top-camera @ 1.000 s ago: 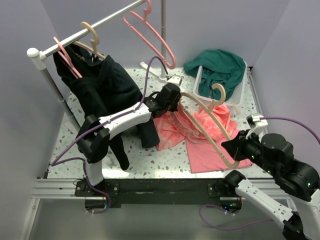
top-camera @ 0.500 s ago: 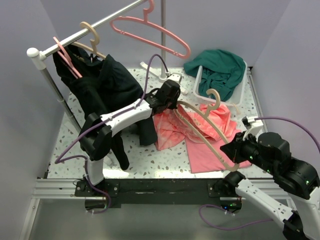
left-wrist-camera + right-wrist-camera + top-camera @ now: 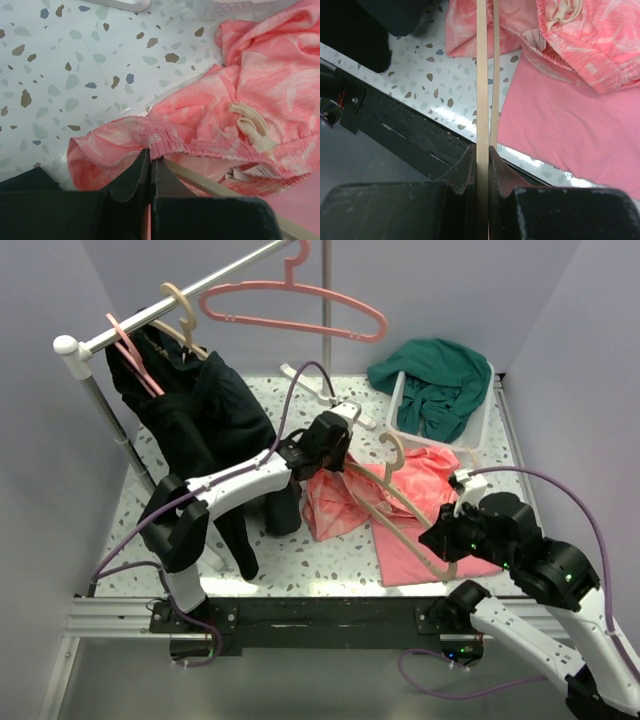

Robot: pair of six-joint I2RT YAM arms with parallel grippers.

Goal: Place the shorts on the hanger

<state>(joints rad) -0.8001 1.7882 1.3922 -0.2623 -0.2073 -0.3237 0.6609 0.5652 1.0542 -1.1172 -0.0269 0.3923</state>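
Shorts (image 3: pixel 250 95) pinched at the elastic waistband in the tightly closed left claw (image 3: pixel 150 161), bunching just ahead of its tips on the worktop (image 3: pixel 75 50). Hanger (image 3: pixel 482 75) clamped in the closed right claw (image 3: pixel 482 151), stretching straight ahead toward the shorts.

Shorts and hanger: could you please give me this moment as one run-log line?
left gripper: shut on shorts waistband | right gripper: shut on hanger | shorts: bunched on table, not yet hung
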